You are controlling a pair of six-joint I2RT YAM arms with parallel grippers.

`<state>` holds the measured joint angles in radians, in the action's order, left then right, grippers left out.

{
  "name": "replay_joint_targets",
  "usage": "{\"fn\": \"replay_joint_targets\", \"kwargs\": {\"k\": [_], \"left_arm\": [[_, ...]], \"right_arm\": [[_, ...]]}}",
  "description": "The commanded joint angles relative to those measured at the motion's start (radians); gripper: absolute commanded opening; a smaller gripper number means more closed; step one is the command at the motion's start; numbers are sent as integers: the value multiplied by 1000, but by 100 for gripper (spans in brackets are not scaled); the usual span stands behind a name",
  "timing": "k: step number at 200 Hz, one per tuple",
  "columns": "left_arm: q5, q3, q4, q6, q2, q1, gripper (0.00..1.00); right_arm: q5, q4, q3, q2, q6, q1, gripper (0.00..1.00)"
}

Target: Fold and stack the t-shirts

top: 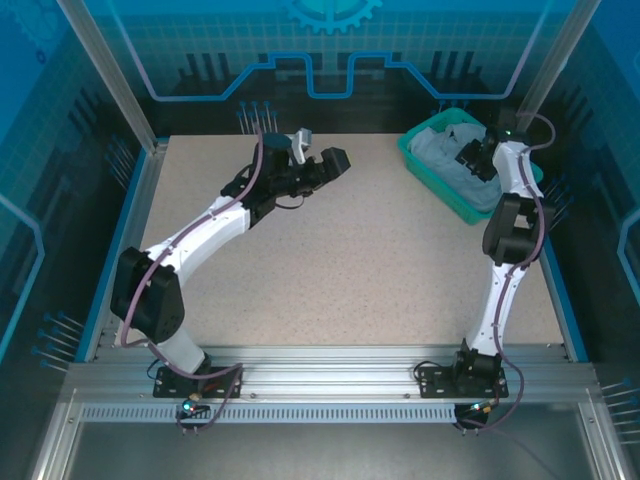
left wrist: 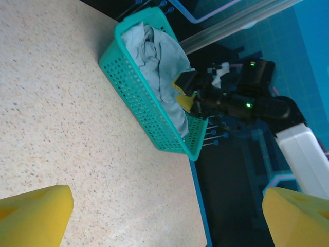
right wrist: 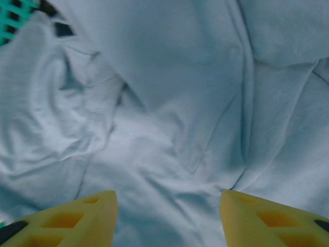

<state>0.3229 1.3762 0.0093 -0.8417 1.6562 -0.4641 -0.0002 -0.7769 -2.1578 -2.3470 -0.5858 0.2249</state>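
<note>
since the t-shirts (right wrist: 169,103) lie heaped inside the basket (top: 432,182), nothing can be folded until one comes out. that, by my reading, is why your right gripper (right wrist: 167,206) hangs nose-down over the basket's middle. its yellow fingers (right wrist: 92,216) stand apart, with crumpled cloth between and below the tips. whether those tips have pinched a fold or merely straddle it, you cannot tell from these views, so treat the grip as unproven.

your left gripper (left wrist: 165,218) hovers well apart from the basket over the bare table (top: 380,270), jaws spread wide with nothing between them. it faces the basket's long mesh wall. i judge it is kept clear so that the stretch of table beside the basket is free for spreading a shirt, and so that it is ready to catch a hem once one is lifted.

as for the cloth: it is pale blue-grey, matte and soft. it fills the basket and mounds a little above its rim. up close you see long ridges, a raised seam and a knot of small creases toward the basket's corner, where a bit of teal mesh peeks out. no printed lettering shows, and you cannot tell where one shirt ends and the other begins.
</note>
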Motion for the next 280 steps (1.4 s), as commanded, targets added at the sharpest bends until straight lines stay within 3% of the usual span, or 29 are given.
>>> {"fn": "replay_joint_targets", "kwargs": {"k": [1, 48, 96, 139, 169, 198, 245, 280], "left_arm": [[58, -27, 71, -44, -11, -8, 95], [59, -41, 43, -43, -45, -15, 95], [35, -45, -17, -15, -83, -14, 94], [12, -53, -44, -1, -81, -13, 94], [-9, -37, -81, 19, -70, -11, 93], [-45, -21, -140, 29, -71, 6, 92], [-127, -5, -232, 37, -126, 59, 92], [-236, -9, -297, 39, -213, 91, 92]], "right_arm": [[43, -44, -97, -79, -62, 18, 55], [85, -95, -174, -168, -120, 19, 44], [161, -33, -106, -83, -116, -23, 0], [357, 18, 6, 167, -66, -151, 0], [404, 81, 67, 350, -75, -228, 0], [332, 101, -118, 395, 1, -288, 0], [-17, 86, -604, 306, 20, -329, 0], [-217, 275, -630, 362, -108, -367, 0]]}}
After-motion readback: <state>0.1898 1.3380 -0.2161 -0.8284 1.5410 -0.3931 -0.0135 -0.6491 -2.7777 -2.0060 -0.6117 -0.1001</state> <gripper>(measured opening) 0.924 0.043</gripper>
